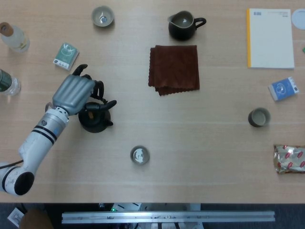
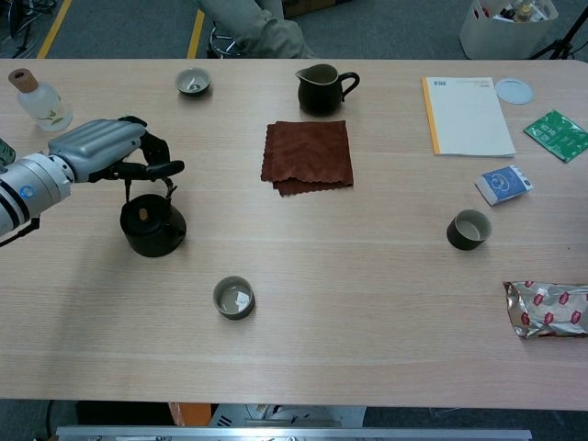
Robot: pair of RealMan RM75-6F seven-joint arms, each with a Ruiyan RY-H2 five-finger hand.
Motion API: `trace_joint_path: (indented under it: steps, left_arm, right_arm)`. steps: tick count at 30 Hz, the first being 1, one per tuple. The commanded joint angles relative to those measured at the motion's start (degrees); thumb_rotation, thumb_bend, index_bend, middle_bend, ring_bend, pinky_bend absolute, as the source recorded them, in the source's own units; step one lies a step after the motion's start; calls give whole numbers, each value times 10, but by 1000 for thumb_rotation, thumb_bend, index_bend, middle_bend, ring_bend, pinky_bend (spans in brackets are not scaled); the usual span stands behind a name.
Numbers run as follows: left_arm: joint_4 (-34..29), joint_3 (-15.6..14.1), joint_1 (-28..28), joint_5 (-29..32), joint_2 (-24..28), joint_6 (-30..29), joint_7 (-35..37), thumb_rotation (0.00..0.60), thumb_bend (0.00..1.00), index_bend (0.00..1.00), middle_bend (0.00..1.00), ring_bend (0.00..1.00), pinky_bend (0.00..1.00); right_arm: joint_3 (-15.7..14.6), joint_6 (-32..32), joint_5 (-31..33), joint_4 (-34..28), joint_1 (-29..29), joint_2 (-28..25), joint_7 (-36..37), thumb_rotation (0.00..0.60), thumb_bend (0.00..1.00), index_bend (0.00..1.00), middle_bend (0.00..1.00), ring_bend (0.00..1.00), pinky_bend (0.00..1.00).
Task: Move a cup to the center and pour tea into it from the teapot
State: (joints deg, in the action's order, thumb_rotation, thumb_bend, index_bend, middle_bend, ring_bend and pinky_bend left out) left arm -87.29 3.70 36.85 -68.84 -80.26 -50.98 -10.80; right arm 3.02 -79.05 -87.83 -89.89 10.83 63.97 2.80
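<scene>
A dark round teapot (image 1: 95,118) (image 2: 152,228) with a wire bail handle stands on the left of the table. My left hand (image 1: 75,93) (image 2: 103,151) is right above it, fingers curled around the top of the handle. A small grey-green cup (image 1: 139,155) (image 2: 233,298) sits toward the front, left of centre. A second cup (image 1: 259,117) (image 2: 469,229) stands on the right. A third cup (image 1: 102,15) (image 2: 193,82) is at the back, left of centre. My right hand appears in neither view.
A folded brown cloth (image 1: 174,69) lies at the centre back, with a dark pitcher (image 1: 183,25) behind it. A notebook (image 1: 270,38), a blue packet (image 1: 283,88) and a foil snack bag (image 1: 289,159) occupy the right. A bottle (image 1: 13,37) and a green packet (image 1: 66,55) stand far left.
</scene>
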Motion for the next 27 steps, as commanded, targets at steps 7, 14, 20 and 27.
trace_joint_path:
  steps: [7, 14, 20, 27]
  left_arm:
    - [-63, -26, -54, -38, 48, -82, -4, 13, 114, 486, 524, 356, 72]
    - [-98, -53, -98, -51, 76, -126, -9, 27, 114, 486, 523, 356, 72]
    - [-106, -54, -123, -77, 73, -170, -4, 53, 114, 468, 502, 349, 72]
    - [-129, -60, -130, -88, 73, -170, -30, 135, 114, 472, 487, 348, 72]
  right_arm:
    - [-1, -2, -4, -1, 0, 0, 1, 600, 100, 339, 402, 273, 303]
    - [0, -1, -4, -3, 2, 0, 0, 600, 100, 339, 402, 273, 303]
    - [0, 0, -6, -6, 4, 0, -2, 600, 101, 339, 402, 273, 303]
    - [-2, 1, -4, -4, 3, 1, -2, 600, 100, 339, 402, 273, 303]
